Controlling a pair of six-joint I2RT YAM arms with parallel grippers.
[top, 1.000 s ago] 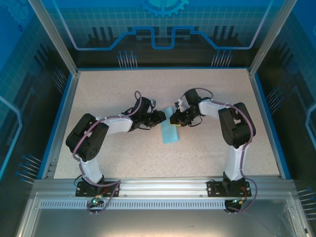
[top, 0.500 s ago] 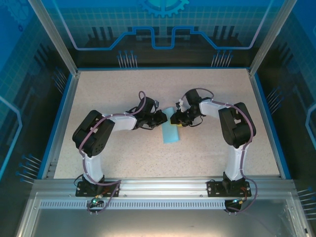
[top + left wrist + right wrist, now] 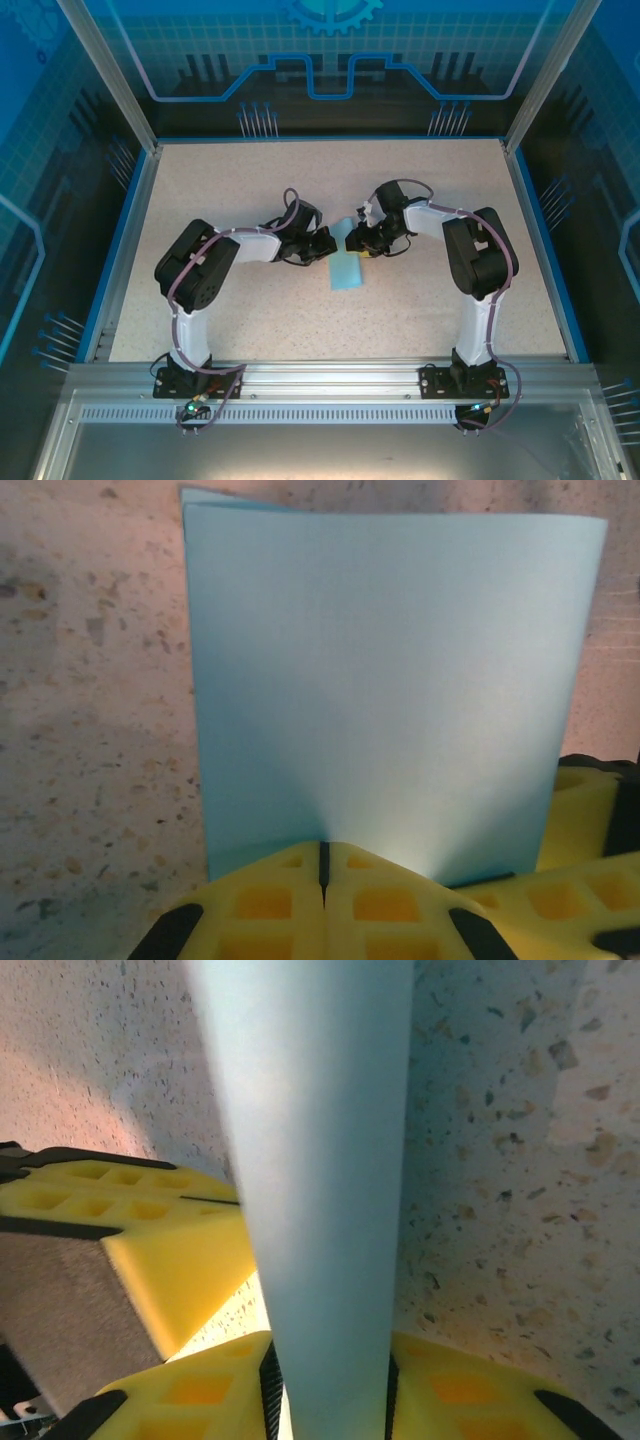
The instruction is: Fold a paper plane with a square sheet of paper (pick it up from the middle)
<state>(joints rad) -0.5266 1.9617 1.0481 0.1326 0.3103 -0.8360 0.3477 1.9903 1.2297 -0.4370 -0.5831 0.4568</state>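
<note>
**Folded paper between two grippers**

Nearest, on the near side of the paper point(image 3: 346, 272), the left arm point(image 3: 200, 270) and right arm point(image 3: 480, 255) rise from the table point(image 3: 430, 180) edge, one to the paper's left and one to its right, and bend inward toward it. The paper is light blue, folded to a narrow rectangle, and its near end lies flat and free. The grippers meet near its middle. The left gripper point(image 3: 323, 855) comes in from the paper's left. Its yellow fingers point(image 3: 270, 905) are pressed together, pinching the paper's edge. The right gripper point(image 3: 328, 1385) comes in from the paper's right. Its fingers point(image 3: 180, 1395) stand apart with the paper running through the gap, and whether the pads touch it cannot be told. Beyond the paper lies bare speckled table.
</note>
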